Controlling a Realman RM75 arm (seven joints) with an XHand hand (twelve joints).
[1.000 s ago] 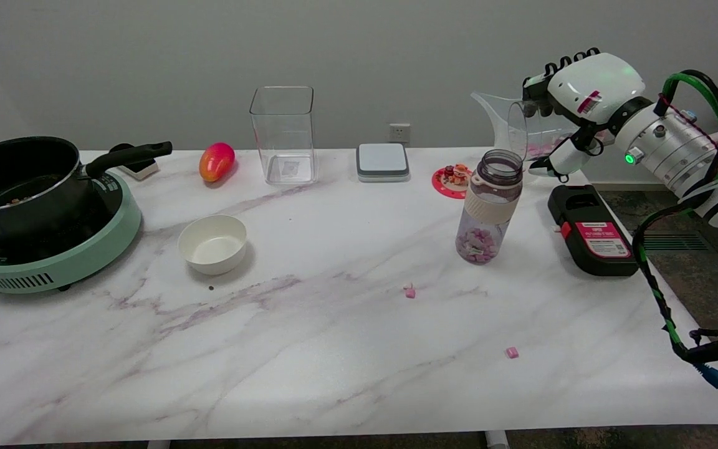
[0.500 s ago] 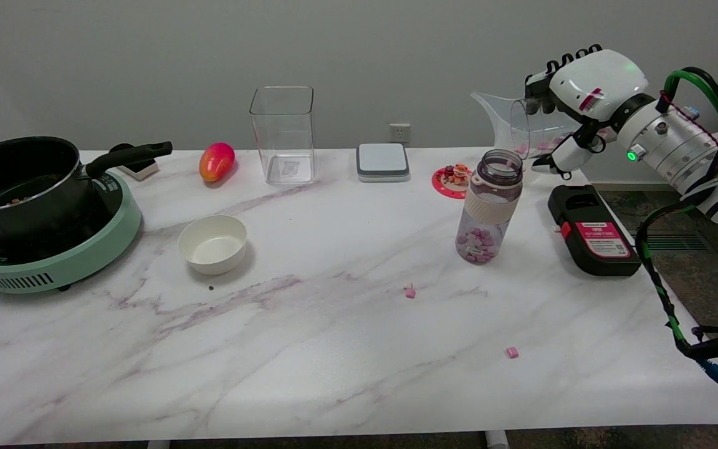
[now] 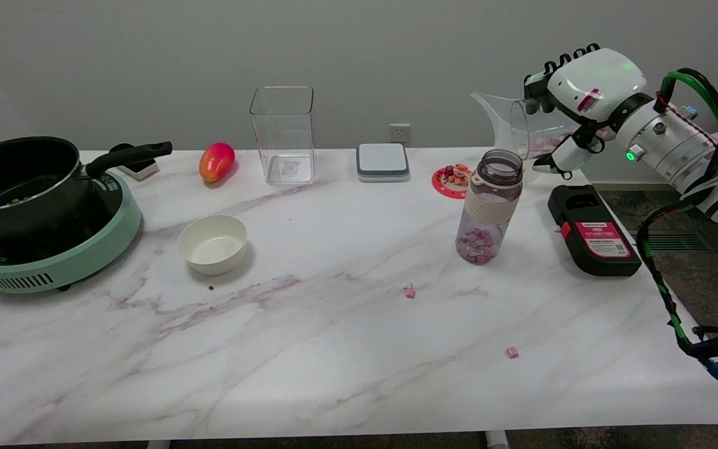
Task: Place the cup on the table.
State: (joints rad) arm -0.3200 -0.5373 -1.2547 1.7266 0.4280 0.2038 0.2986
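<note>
My right hand (image 3: pixel 574 93) holds a clear plastic cup (image 3: pixel 524 128) with a pouring spout in the air at the upper right. The cup lies tipped on its side, its mouth and spout pointing left, just above and right of an open bottle (image 3: pixel 488 206). A few pink bits show inside the cup near the fingers. The bottle stands upright on the marble table (image 3: pixel 309 337) with pink candies piled in its bottom. The fingers wrap over the cup's far end and hide its base.
A black and red box (image 3: pixel 593 231) lies right of the bottle. A pink coaster with small figures (image 3: pixel 454 178) sits behind it. Two loose pink candies (image 3: pixel 409 291) (image 3: pixel 512 352) lie on the table. A white bowl (image 3: pixel 212 243), clear container (image 3: pixel 283 134), grey scale (image 3: pixel 382 162), mango (image 3: pixel 216 161) and pot on a cooker (image 3: pixel 28 206) stand to the left.
The hand with the cup has hardly moved. The pink bits inside the cup have slid back toward its base.
</note>
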